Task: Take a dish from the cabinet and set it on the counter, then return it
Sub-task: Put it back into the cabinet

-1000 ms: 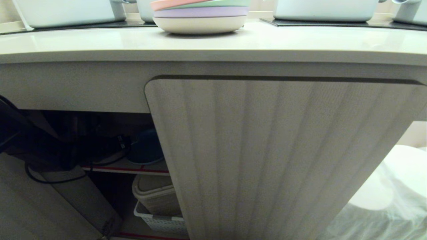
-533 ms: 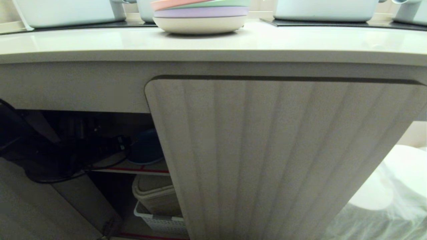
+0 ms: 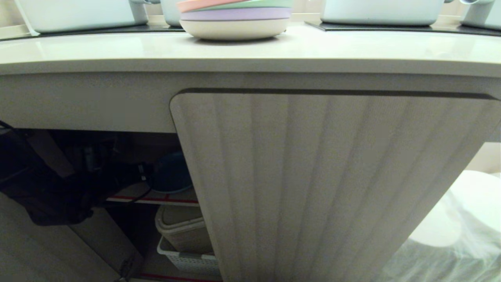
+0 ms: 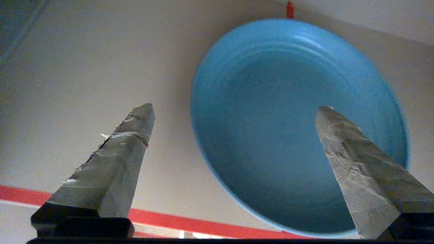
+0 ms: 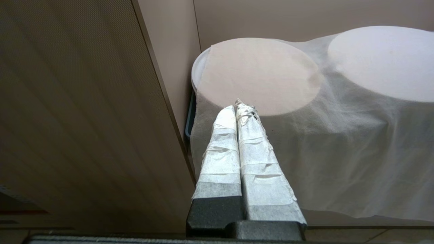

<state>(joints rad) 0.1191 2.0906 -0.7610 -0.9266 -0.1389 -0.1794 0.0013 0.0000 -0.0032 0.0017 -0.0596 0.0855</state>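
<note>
Since the earlier frame the left arm (image 3: 58, 196) has turned in the cabinet (image 3: 321, 176) opening, at 8 o'clock in the head view. Left gripper (image 4: 234, 112) gapes wide, empty, over the dish (image 4: 288, 112) on the red-edged shelf (image 4: 84, 67). Right gripper (image 5: 240, 109), pinched together and empty, hangs beside the door.

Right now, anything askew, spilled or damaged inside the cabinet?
Nothing stands out. The dish stands upright and whole on the red-edged shelf, no spill around it. The left gripper hangs open over its rim without touching. The right gripper is shut, parked beside the closed cabinet door.
</note>
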